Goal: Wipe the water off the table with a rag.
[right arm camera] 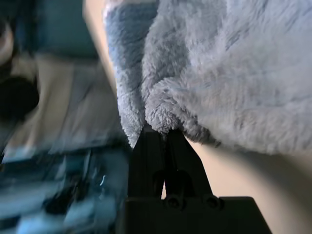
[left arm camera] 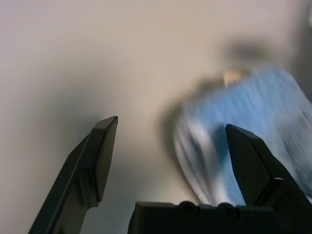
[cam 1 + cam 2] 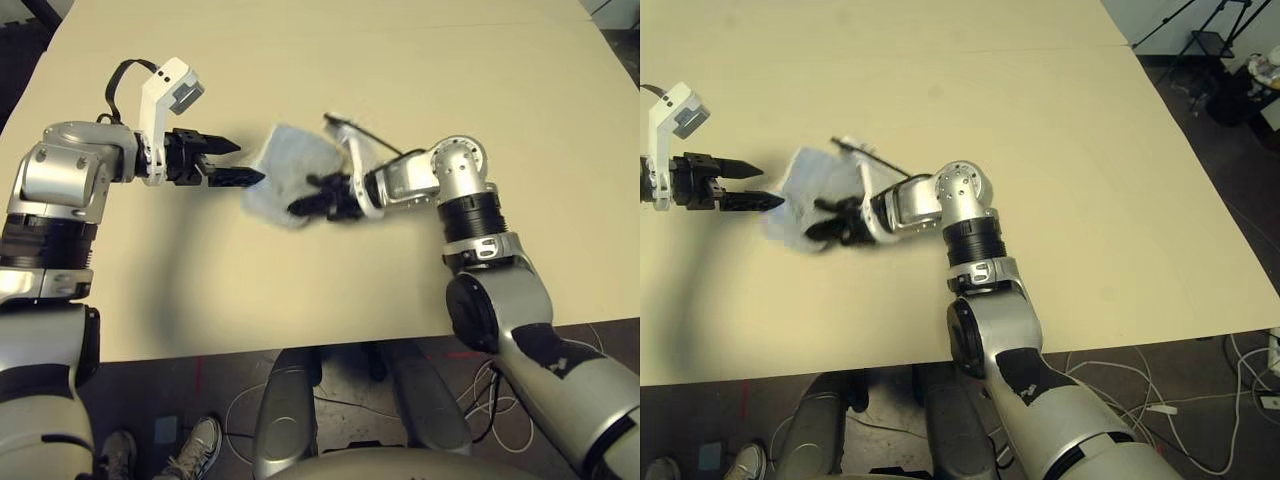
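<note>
So your right gripper (image 3: 312, 203) is clamped down on the rag (image 3: 285, 170). In the right wrist view the two black fingers (image 1: 163, 151) are pinched together with a fold of fluffy blue-grey cloth bunched right at their tips, so that's a solid grab. The rest of the rag spreads out past those fingertips, held just above the table (image 3: 400, 80) and moving fast.

Your left gripper (image 3: 235, 165) is just beside the rag on the other side, pointing at it. Its fingers are spread wide with nothing between them; in the left wrist view you can see bare tabletop in the gap, and the rag sits just ahead of one finger (image 2: 253, 161), very close to it. From the head views one left fingertip looks like it's at the rag's edge, but I can't tell if it's actually touching.

So the rag is sandwiched between your two grippers, held by the right only. As for the water, there's a small yellowish patch (image 2: 234, 76) at the rag's far edge in the left wrist view, but it's too blurry to say for sure.
</note>
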{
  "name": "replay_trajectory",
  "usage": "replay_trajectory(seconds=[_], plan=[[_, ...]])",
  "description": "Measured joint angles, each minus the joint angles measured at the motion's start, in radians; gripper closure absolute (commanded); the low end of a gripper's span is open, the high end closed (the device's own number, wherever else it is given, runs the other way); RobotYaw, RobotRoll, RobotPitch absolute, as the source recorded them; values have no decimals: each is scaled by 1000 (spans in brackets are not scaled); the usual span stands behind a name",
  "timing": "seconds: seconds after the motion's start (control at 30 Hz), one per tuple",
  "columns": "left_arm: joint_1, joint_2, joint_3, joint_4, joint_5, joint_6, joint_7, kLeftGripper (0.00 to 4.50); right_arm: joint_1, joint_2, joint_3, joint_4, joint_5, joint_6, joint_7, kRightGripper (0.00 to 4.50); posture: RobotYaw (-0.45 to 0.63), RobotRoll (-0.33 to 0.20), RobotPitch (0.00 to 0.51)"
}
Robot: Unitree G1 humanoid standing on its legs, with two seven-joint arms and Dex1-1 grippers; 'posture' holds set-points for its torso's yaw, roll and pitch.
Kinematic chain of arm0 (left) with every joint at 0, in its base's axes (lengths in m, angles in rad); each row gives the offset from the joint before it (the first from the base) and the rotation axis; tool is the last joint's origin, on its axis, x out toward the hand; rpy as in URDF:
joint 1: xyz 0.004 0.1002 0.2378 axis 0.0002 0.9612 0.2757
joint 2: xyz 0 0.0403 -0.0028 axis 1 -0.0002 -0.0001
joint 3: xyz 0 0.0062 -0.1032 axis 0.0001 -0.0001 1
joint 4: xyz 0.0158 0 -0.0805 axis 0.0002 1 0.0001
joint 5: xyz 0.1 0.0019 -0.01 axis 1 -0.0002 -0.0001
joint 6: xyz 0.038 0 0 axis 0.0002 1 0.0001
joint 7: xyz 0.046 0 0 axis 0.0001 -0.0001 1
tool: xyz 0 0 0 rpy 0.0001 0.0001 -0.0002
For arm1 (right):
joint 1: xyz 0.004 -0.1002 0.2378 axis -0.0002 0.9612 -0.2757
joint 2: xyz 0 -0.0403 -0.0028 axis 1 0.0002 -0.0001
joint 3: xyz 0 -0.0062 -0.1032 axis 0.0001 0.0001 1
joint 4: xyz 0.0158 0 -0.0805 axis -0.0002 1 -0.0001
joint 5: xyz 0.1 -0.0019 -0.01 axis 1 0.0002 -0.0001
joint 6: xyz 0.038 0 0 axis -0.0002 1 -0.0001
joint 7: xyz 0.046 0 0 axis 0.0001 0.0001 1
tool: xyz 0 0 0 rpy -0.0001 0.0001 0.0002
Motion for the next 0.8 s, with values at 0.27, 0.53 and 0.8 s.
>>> replay_trajectory(seconds=[0.27,0.53,0.8], plan=[[-40,3,-2,26,17,-13,-24,0,-15,20,-53,29,-7,-105,-146,4476,-27,0,325],[-45,-5,-3,40,29,-20,-31,0,-158,-4,-187,240,-362,-636,-164,4476,-22,0,327],[-93,-56,51,123,48,-106,90,0,-199,-125,-253,358,-576,-852,-44,4476,-16,0,327]])
